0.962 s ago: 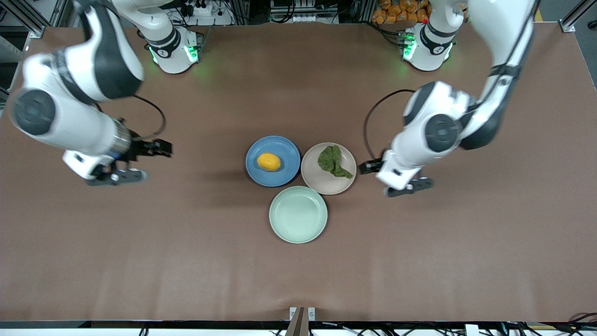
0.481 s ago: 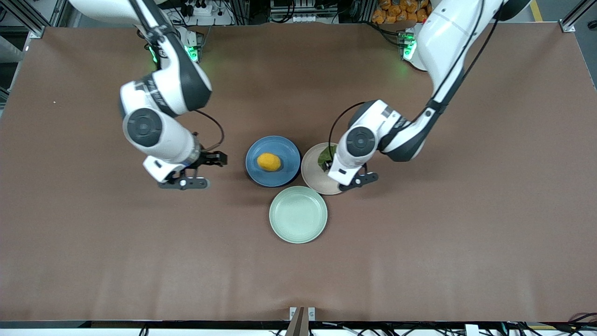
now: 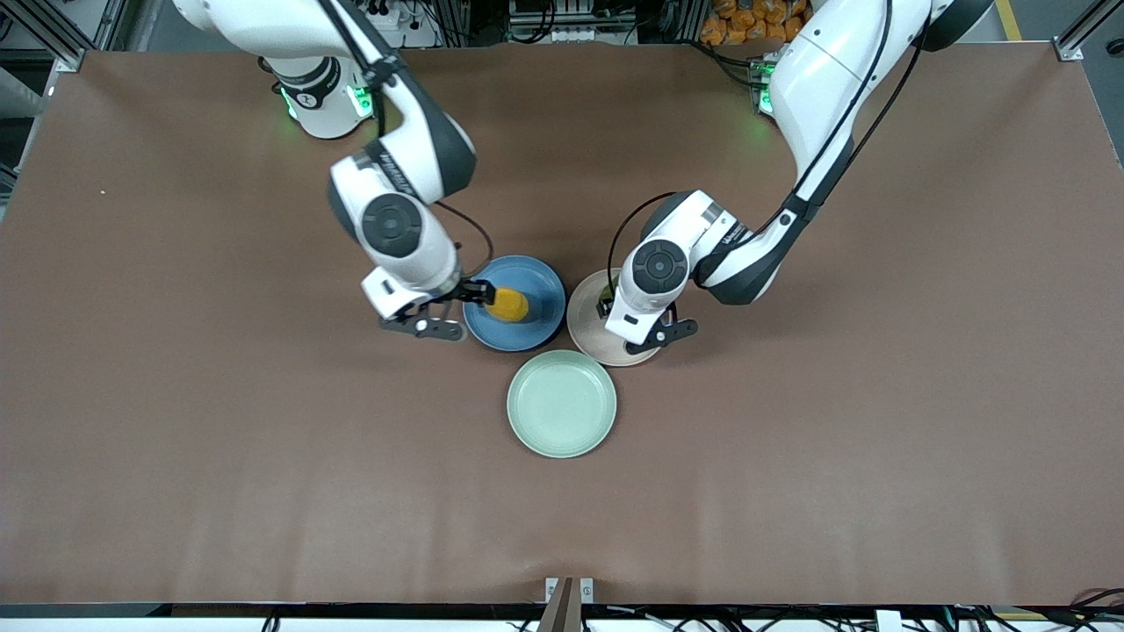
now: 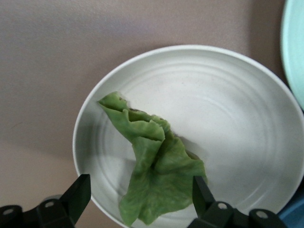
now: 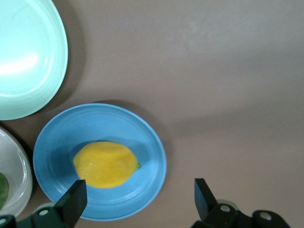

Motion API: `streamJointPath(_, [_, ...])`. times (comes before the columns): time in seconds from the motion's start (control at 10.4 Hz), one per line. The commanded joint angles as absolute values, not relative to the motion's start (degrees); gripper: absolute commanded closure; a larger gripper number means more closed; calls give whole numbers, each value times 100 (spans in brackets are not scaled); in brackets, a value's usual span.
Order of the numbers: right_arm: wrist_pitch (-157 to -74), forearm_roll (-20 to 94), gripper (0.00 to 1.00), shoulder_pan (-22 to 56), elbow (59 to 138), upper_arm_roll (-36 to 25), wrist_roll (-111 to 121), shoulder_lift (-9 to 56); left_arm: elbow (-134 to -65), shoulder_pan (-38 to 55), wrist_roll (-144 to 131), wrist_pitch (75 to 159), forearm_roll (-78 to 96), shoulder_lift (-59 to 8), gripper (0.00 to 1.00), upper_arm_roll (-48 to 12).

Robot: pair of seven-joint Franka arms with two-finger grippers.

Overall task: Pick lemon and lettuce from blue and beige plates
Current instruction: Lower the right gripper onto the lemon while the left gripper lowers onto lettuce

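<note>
Yellow lemon point(image 5: 105, 164) and green lettuce point(image 4: 154, 183) are being approached from above by the spread right gripper point(image 5: 137, 202) and left gripper point(image 4: 137, 202) respectively.

Three plates (one blue point(image 3: 527, 285), one beige point(image 3: 587, 329), one mint green point(image 3: 561, 403)), one lemon point(image 3: 508, 305), one lettuce leaf point(image 4: 154, 175), two arms.

A pale mint-green plate point(image 3: 561, 404) sits empty on the brown table point(image 3: 263, 456), near the middle of the worktop and somewhat toward its front edge. Past the worktop's back edge, a heap of orange things point(image 3: 751, 22) lies near the left arm's corner. A small metal bracket point(image 3: 569, 590) stands at the middle of the front edge.
</note>
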State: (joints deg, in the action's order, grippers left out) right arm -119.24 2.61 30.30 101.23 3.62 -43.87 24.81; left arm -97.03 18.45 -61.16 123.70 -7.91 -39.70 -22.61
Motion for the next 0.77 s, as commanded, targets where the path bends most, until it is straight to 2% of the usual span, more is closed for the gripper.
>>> streamJointPath(0.0, [-12067,325,0,3015,10090,334,-4684,2654,-9580,1942,-6406,12594,-949,-4218,10,-2303])
streamJointPath(0.1, [-12146,447,0,3015,10090,343,-4867,2741,-9580,1951,-6555,12621,-958,-4271,11,-2303])
streamJointPath(0.19, [-12303,709,0,3041,10090,334,-4982,2812,-9580,1951,-6557,12621,-958,-4280,22,-2303])
streamJointPath(0.29, [-12453,834,0,3154,10081,334,-5027,2908,-9580,1960,-6557,12630,-967,-4289,44,-2303])
streamJointPath(0.38, [-12567,844,0,3190,10081,334,-5201,2987,-9580,1986,-6557,12630,-975,-4289,61,-2303])
streamJointPath(0.58, [-12674,844,0,3365,10046,334,-5414,3085,-9580,1969,-6557,12612,-976,-4254,100,-2303])
streamJointPath(0.67, [-12709,835,0,3375,10055,325,-5405,3137,-9580,1925,-6565,12525,-976,-4167,100,-2303])
